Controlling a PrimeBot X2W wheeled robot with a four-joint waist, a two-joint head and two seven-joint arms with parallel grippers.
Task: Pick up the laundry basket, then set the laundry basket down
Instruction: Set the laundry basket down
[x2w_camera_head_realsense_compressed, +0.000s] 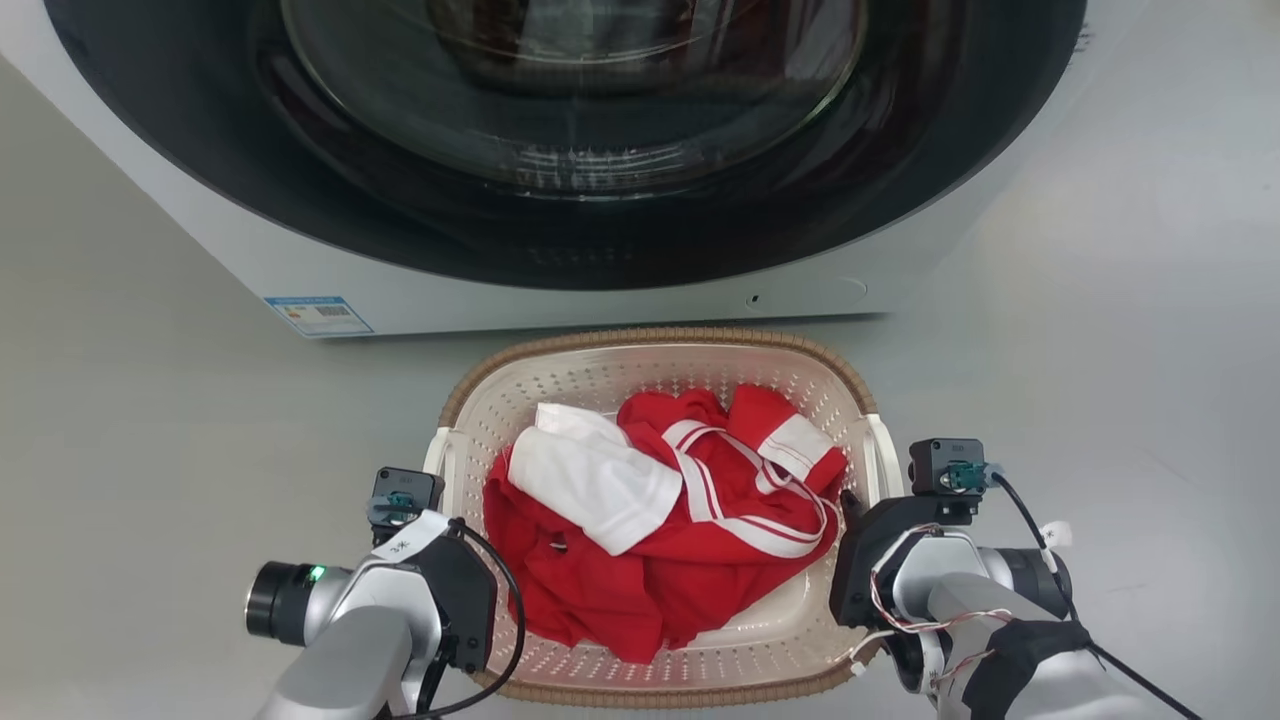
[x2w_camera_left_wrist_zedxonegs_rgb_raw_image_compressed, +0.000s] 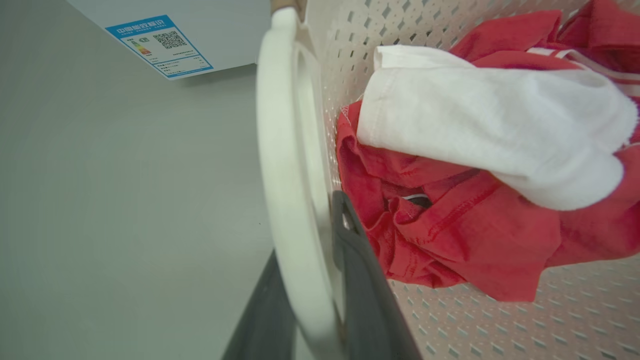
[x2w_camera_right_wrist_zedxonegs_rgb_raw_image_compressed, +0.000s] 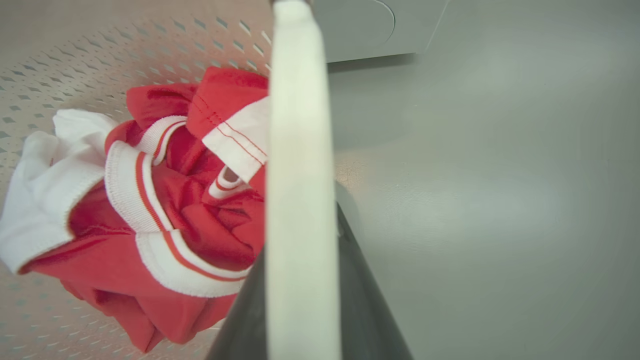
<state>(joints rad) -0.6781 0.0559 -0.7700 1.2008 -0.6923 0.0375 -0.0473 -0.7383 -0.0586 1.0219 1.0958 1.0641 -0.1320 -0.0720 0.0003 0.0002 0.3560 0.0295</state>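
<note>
Task status: the laundry basket (x2w_camera_head_realsense_compressed: 655, 337) sits at lower centre of the head view, just in front of the washer (x2w_camera_head_realsense_compressed: 600, 300), loaded with red clothing (x2w_camera_head_realsense_compressed: 600, 580) and a white garment (x2w_camera_head_realsense_compressed: 590, 485). Both handles are gripped. Whether the base is off the floor (x2w_camera_head_realsense_compressed: 150, 420) cannot be determined, so the lift and set-down are judged outstanding.

Jaw state: the left gripper (x2w_camera_left_wrist_zedxonegs_rgb_raw_image_compressed: 307, 235) is narrowed to handle width, one finger on each side of the left handle (x2w_camera_left_wrist_zedxonegs_rgb_raw_image_compressed: 280, 150). The right gripper (x2w_camera_right_wrist_zedxonegs_rgb_raw_image_compressed: 302, 230) clamps the right handle (x2w_camera_right_wrist_zedxonegs_rgb_raw_image_compressed: 297, 125) in the same way.
</note>
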